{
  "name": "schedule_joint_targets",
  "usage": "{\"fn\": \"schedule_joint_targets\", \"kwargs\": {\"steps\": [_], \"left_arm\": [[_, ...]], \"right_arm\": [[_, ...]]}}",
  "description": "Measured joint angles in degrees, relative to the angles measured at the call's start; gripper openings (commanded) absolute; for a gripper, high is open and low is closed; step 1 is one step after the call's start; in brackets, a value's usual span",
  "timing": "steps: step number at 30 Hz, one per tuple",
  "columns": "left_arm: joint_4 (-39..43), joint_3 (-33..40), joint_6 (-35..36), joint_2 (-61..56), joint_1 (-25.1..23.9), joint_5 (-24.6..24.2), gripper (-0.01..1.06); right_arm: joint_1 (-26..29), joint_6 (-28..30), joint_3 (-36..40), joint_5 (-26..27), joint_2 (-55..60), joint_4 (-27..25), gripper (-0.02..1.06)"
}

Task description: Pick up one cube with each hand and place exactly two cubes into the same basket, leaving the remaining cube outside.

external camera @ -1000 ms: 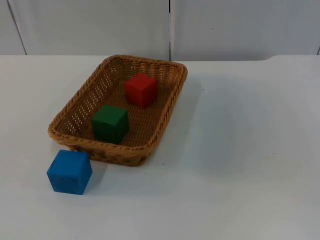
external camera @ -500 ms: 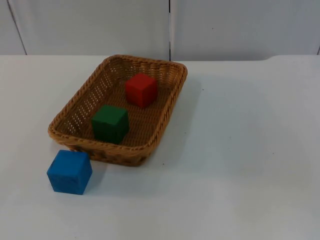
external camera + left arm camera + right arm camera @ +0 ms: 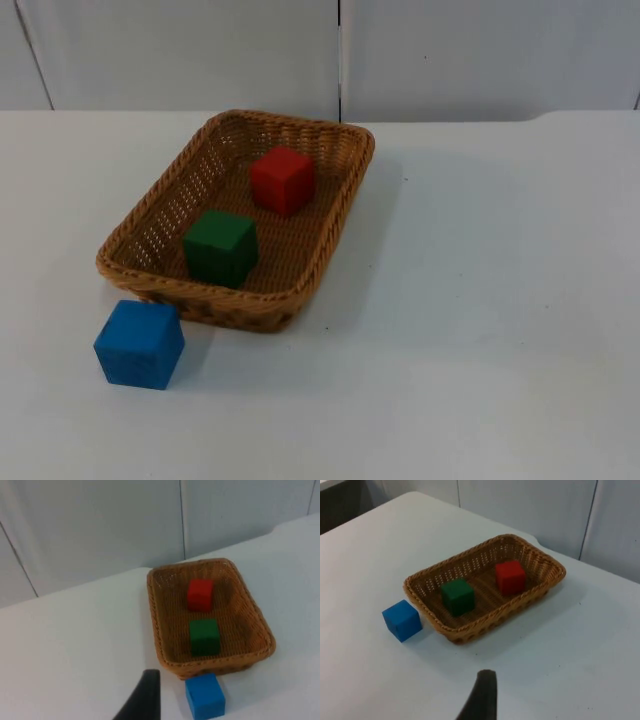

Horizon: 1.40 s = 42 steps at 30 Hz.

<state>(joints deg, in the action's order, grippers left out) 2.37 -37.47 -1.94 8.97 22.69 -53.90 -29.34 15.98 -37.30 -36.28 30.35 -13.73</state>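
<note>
A woven brown basket (image 3: 330, 235) lies left of the table's middle. Inside it, a red cube (image 3: 283, 180) rests toward the far end and a green cube (image 3: 220, 247) toward the near end, a gap between them. A blue cube (image 3: 139, 343) stands on the table just outside the basket's near left corner. My left gripper (image 3: 145, 700) hangs high and well back from the basket (image 3: 152, 625), looking down on the red cube (image 3: 200, 595), green cube (image 3: 204, 636) and blue cube (image 3: 205, 696). My right gripper (image 3: 482, 697) likewise waits far off the basket (image 3: 510, 609), holding nothing I can see.
White table top (image 3: 500, 300) stretches to the right of the basket and along the front. The grey partition wall (image 3: 340, 50) closes off the far edge behind the basket.
</note>
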Motion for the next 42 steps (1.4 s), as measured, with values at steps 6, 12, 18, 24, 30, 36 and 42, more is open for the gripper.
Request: {"fn": "schedule_joint_targets", "kwargs": {"steps": [6, 12, 18, 24, 30, 36, 42], "left_arm": [[-0.35, 5.20, 0.66, -6.36, 0.00, -1.94, 0.94], [-1.90, 7.12, 0.66, -8.76, 0.00, -4.51, 0.94], [-3.25, 7.32, -2.86, -8.76, 0.00, -8.13, 0.94], [-3.56, 8.24, -3.91, -8.76, 0.00, -8.70, 0.94], [-3.70, 8.80, -4.04, -8.76, 0.00, -8.37, 0.94], [-3.70, 8.80, -4.04, -8.76, 0.00, -8.37, 0.94], [-3.70, 8.80, -4.04, -8.76, 0.00, -8.37, 0.94]], "right_arm": [[0.00, -0.38, 2.09, -2.39, -6.77, 0.00, 0.77], [0.00, -0.52, 2.32, -5.07, -12.56, 0.10, 0.77], [0.00, -6.64, 2.37, -9.73, -16.38, 5.85, 0.77], [0.00, -11.37, 2.47, -14.78, -18.62, 9.92, 0.77], [0.00, -12.19, 3.30, -18.97, -22.18, 10.47, 0.77], [0.00, -12.45, 6.02, -21.74, -27.28, 10.47, 0.77], [0.00, -12.55, 6.02, -22.99, -30.12, 10.66, 0.77]]}}
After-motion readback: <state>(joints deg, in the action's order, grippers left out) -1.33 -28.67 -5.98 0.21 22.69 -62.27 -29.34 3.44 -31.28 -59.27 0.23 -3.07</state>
